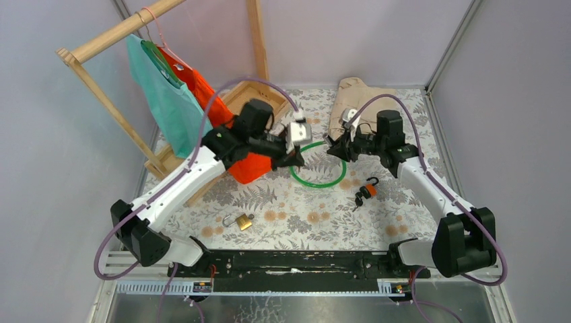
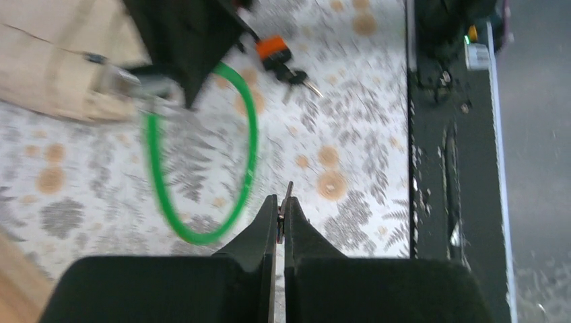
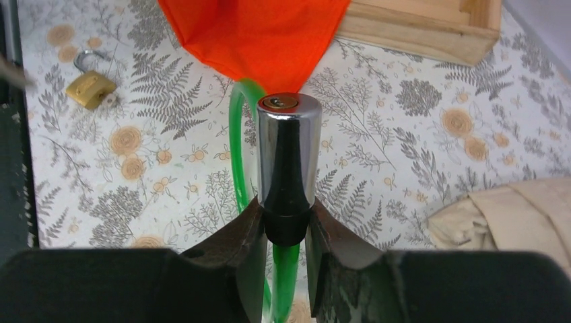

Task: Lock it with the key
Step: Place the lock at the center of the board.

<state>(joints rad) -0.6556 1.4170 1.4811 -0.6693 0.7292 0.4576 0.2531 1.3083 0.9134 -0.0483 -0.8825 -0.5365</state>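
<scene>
1. Jaws first: right jaws are clamped round the chrome lock barrel [image 3: 288,148], left jaws pinched tight on a thin key [image 2: 288,199].
2. Fern-print counter [image 1: 296,215] sits under everything.
3. Green cable loop [image 1: 316,182] runs off the barrel, between the left arm [image 1: 182,185] and right arm [image 1: 421,178].
4. Brass padlock [image 1: 241,221] lies near the left arm, well apart from the key.
5. Keyhole [image 3: 279,102] on the barrel's end points toward the left arm, with the key and barrel apart.
</scene>
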